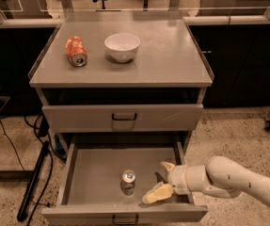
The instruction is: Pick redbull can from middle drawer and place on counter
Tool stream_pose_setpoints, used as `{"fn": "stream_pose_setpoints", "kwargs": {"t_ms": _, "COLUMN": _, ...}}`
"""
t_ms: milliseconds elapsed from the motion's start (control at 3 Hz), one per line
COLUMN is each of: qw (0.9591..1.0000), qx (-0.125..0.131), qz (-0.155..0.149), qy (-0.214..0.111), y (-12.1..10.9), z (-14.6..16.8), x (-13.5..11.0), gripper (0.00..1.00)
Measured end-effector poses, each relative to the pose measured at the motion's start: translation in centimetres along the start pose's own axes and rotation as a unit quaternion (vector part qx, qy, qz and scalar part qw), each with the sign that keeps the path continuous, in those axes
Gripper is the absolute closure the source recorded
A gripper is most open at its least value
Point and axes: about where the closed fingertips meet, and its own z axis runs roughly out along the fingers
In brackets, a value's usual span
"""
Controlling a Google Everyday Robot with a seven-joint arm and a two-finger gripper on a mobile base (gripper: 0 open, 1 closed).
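Observation:
The redbull can (128, 181) stands upright in the open middle drawer (92, 171), near its front centre. My gripper (158, 180) is inside the drawer just right of the can, open, with one pale finger low toward the can and the other farther back. It is close to the can but apart from it. The white arm reaches in from the right. The counter (167, 55) is the grey top of the cabinet above.
An orange soda can (76, 51) lies on its side on the counter's left, and a white bowl (122, 46) stands beside it. The drawer above (123, 117) is shut. A black cable and pole (33, 182) lie on the floor at the left.

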Motion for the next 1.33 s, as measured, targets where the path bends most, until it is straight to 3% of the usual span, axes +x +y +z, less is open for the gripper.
{"fn": "stream_pose_setpoints", "kwargs": {"t_ms": 667, "qw": 0.997, "qx": -0.034, "qz": -0.016, "qy": -0.067, "y": -1.5, "z": 5.8, "x": -1.5, "gripper": 0.0}}
{"fn": "stream_pose_setpoints", "kwargs": {"t_ms": 1333, "qw": 0.9962, "qx": -0.046, "qz": -0.01, "qy": -0.074, "y": -1.7, "z": 7.4, "x": -1.0, "gripper": 0.0}}
